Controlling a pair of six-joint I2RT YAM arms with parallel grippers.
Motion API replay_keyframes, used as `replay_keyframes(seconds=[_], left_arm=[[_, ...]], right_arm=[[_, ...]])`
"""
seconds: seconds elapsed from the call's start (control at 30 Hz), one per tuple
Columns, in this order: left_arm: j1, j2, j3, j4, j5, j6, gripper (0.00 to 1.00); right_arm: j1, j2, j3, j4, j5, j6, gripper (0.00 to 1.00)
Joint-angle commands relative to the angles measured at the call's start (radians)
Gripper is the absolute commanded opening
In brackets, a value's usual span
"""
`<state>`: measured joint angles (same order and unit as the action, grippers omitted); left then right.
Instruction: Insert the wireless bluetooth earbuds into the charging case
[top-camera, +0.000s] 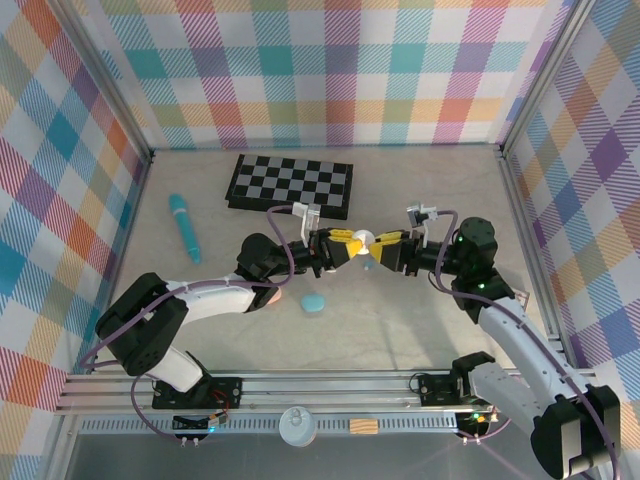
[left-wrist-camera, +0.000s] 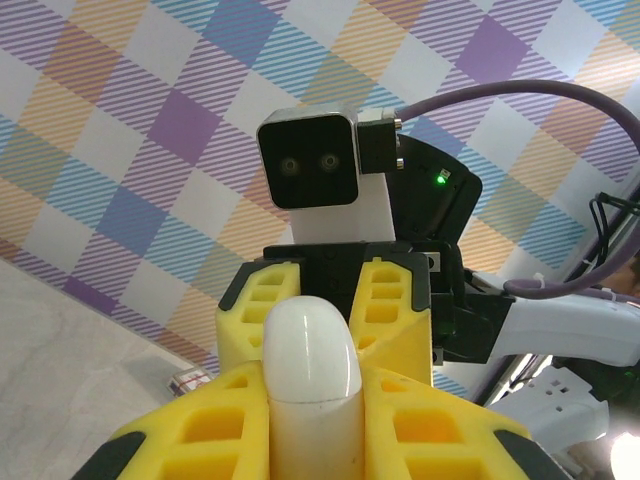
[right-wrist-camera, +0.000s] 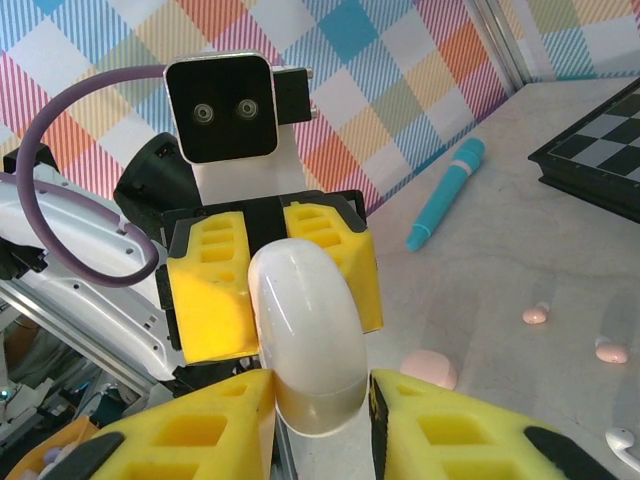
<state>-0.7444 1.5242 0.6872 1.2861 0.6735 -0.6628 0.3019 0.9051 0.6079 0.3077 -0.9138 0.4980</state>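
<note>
Frame center, left gripper (top-camera: 343, 246) clamps the white charging case (top-camera: 363, 240), right gripper still part open around the opposite end, pink earbuds (right-wrist-camera: 536, 314) loose on table (top-camera: 420, 320), lower right of right wrist view.

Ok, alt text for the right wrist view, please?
A white case sits between the part-open fingers of the right gripper below, held by the left gripper facing it. Behind on the table lie a teal stick, a pink case and two pink earbuds.
</note>
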Motion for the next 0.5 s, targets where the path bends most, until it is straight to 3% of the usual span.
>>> replay_keyframes(seconds=[0.0, 0.2, 0.33, 0.47], left_arm=[[0.0, -0.03, 0.023, 0.053, 0.044, -0.009, 0.11], [-0.001, -0.027, 0.024, 0.053, 0.056, -0.016, 0.11], [-0.002, -0.027, 0.02, 0.054, 0.054, -0.014, 0.11], [-0.002, -0.027, 0.017, 0.054, 0.054, -0.014, 0.11]], right_arm=[[0.004, 0.003, 0.044, 0.036, -0.035, -0.002, 0.28], [0.037, 0.005, 0.084, -0.047, -0.048, -0.083, 0.26], [0.055, 0.004, 0.087, -0.047, -0.034, -0.092, 0.31], [0.057, 0.004, 0.083, -0.037, -0.029, -0.087, 0.29]])
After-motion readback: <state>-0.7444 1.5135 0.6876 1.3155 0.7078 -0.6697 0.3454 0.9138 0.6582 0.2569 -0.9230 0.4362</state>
